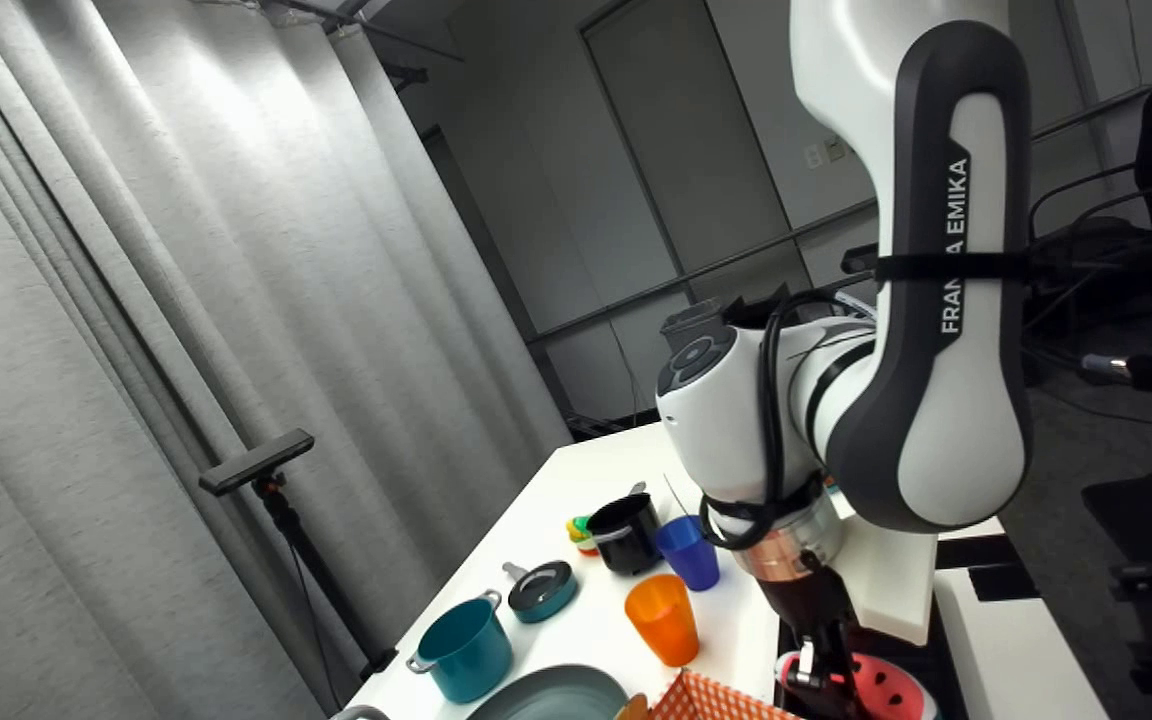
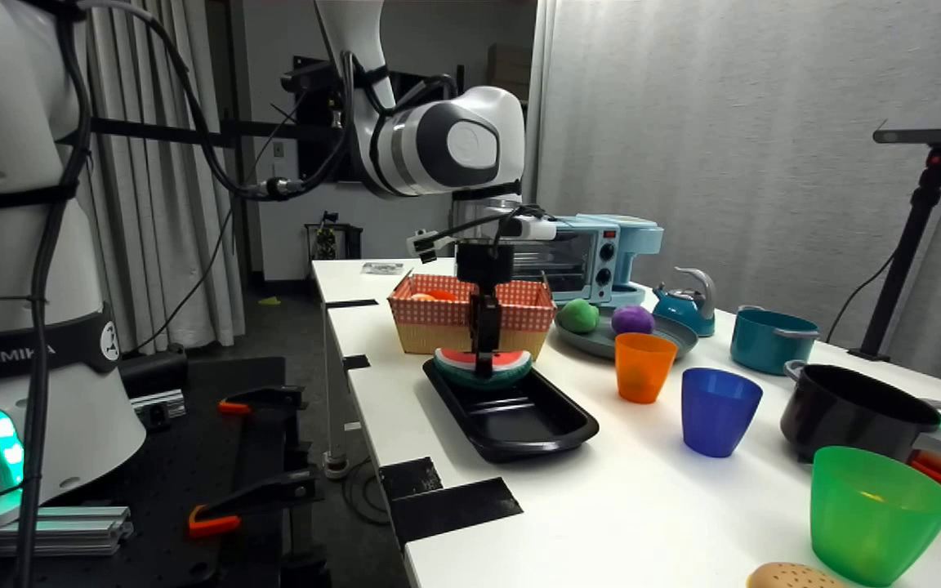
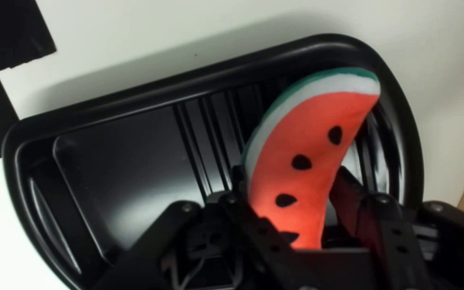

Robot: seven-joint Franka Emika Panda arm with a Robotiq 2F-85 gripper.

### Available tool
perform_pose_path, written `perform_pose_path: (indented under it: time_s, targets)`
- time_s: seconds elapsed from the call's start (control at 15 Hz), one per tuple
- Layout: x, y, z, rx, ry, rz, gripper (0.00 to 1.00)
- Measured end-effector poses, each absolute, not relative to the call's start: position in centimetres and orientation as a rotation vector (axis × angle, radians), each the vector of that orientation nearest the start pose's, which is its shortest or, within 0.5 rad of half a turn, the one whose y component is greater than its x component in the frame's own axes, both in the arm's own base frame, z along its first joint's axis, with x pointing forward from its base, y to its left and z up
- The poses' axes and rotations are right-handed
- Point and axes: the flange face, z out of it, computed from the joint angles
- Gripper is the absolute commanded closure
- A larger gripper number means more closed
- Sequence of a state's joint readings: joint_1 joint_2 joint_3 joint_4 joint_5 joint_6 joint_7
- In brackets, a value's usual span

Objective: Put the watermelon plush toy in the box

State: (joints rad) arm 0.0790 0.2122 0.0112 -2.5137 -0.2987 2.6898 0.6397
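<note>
The watermelon plush toy (image 2: 513, 371) is a red slice with black seeds and a green rind. It shows in an exterior view (image 1: 893, 690) and in the wrist view (image 3: 316, 121). It is at one end of the black tray (image 2: 519, 447), whose rim also shows in the wrist view (image 3: 107, 108). My gripper (image 3: 289, 177) has a finger on each side of the toy's middle. Whether it is shut on the toy yet, and whether the toy is lifted off the tray, cannot be told. The likely box is a basket (image 2: 430, 336) with a red checked liner, just beyond the tray.
An orange cup (image 2: 644, 369) and a blue cup (image 2: 718, 412) stand beside the tray. A grey pan (image 2: 683, 339) holds green and purple items. A toaster oven (image 2: 556, 257) stands behind the basket. A black pot (image 2: 846, 420) and green cup (image 2: 879, 514) stand farther along.
</note>
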Motion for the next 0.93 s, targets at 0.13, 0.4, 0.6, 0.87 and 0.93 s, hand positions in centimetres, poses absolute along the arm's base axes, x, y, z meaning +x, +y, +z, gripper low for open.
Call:
perform_pose_path:
  time_s: [0.13, 0.4, 0.6, 0.87, 0.93]
  targets:
    - [46.0, 5.2, 19.6, -3.238, 0.451, -0.021, 0.89]
    - [46.2, 5.2, 19.8, -3.239, 0.450, -0.030, 1.00]
    - [46.4, 5.3, 20.5, -3.238, 0.445, -0.057, 0.99]
    - [47.0, 5.8, 23.4, -3.239, 0.405, -0.162, 0.98]
    - [47.2, 6.0, 24.5, -3.240, 0.384, -0.204, 0.98]
